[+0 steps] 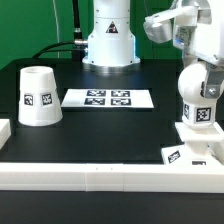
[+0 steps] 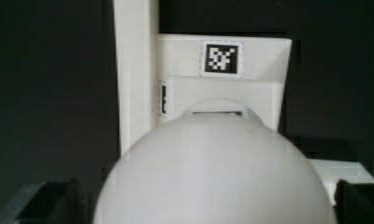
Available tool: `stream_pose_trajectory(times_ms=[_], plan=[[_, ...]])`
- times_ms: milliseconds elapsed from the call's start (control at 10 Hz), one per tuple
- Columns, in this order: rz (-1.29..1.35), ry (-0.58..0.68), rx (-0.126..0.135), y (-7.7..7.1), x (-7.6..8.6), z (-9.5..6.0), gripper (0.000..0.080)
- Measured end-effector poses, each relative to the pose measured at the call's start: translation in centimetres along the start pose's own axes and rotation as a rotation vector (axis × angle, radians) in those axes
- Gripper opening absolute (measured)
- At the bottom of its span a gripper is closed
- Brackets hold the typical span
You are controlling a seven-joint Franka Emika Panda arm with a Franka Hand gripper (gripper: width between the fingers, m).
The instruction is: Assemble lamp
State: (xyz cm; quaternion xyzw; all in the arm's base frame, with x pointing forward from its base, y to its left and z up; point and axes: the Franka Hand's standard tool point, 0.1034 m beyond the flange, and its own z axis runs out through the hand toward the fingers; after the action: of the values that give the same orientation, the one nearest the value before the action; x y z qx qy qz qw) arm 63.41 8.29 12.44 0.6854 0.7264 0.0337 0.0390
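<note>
The pincer (image 1: 202, 90) is open around the matte white ball-shaped bulb (image 1: 197, 106). In the wrist view its dark fingers (image 2: 47, 200) sit at either flank of the bulb's round body (image 2: 210, 170), with no room to spare. The bulb sits upright, neck down, right over the squat white trapezoid base (image 1: 186, 150), which rests on the black table (image 1: 100, 135) in the corner by the long white rail block (image 1: 100, 176) on the exterior view's right. Whether the neck is already seated in the socket or only touching its rim cannot be told from either view.

The chief risk is a misaligned entry. If the neck meets the socket off-centre or tilted, downward pressure could jam it, or shove the base (image 2: 219, 75) sideways along the rail (image 2: 139, 50). Nothing but the rail and the table holds that base, so any twisting of the bulb may spin the base with it instead of seating the neck. The grip will be on a smooth curved surface — the bulb could slip or rotate between the fingers under load. Letting go too early would leave the bulb free to topple.

The white cup-like cone shade (image 1: 38, 97) stands well apart at the exterior view's left, beyond the marker board (image 1: 108, 99) — out of harm's way.
</note>
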Motion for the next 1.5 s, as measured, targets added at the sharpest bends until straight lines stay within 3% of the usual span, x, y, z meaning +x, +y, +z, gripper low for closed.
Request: stream_pose_trajectory(times_ms=[100,200,300,700,1300,1500], plan=[[-0.011,-0.003,0.000,0.00,-0.06,0.01,0.0699],[-0.014,-0.006,-0.001,0.01,-0.20,0.01,0.0606],[-0.008,-0.006,-0.001,0.02,-0.24,0.00,0.0577],[0.033,-0.006,0.001,-0.01,-0.28,0.02,0.0577],[0.749,0.000,0.003,-0.17,0.33,0.04,0.0580],[1.020,0.012,0.018,-0.23,0.25,-0.03,0.0580]])
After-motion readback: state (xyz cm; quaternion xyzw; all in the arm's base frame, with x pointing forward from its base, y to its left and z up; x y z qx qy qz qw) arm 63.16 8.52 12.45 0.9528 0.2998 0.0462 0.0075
